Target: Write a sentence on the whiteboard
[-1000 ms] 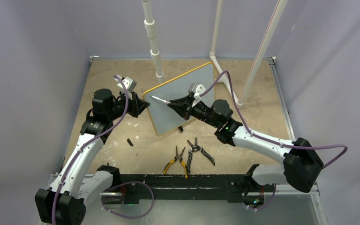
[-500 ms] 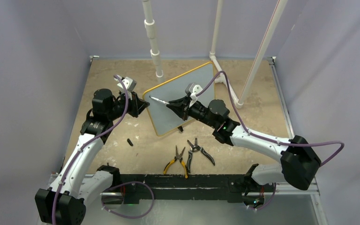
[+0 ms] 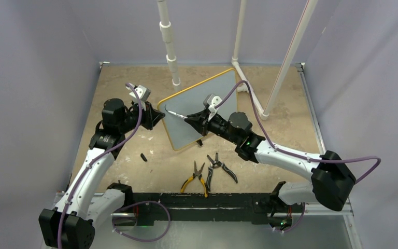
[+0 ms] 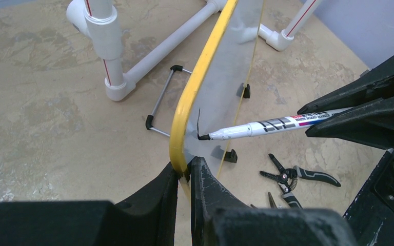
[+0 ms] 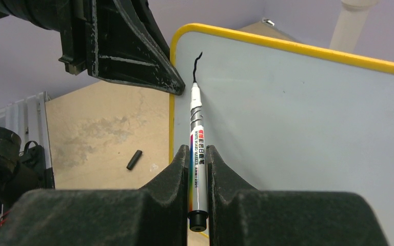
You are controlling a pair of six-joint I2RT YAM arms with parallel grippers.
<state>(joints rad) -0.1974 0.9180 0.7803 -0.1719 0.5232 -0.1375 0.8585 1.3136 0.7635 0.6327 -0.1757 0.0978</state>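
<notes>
From above, the whiteboard (image 3: 202, 104) stands tilted near the middle of the bench (image 3: 129, 85), its far corner toward the far edge by the white PVC pipe frame (image 3: 168, 46). The left gripper (image 3: 158, 116) is clamped on the board's left corner. The right gripper (image 3: 189, 118) pinches a whiteboard marker (image 3: 176, 113), tip on the board near that corner. A black marker cap (image 3: 143, 157) lies near the left arm. Yellow-handled pliers (image 3: 196, 179) and black-handled pliers (image 3: 222, 167) lie by the near edge.

In the left wrist view, the left gripper's (image 4: 184, 169) fingers squeeze the yellow rim (image 4: 195, 87). The marker (image 4: 267, 125) tip touches the lower end of a short black stroke (image 4: 198, 119).

In the right wrist view, the right gripper (image 5: 198, 169) is pressed tight on the marker (image 5: 197, 138) barrel. The tip meets the wavy black stroke (image 5: 197, 65) at the board's (image 5: 297, 118) upper left corner, the only writing visible.
</notes>
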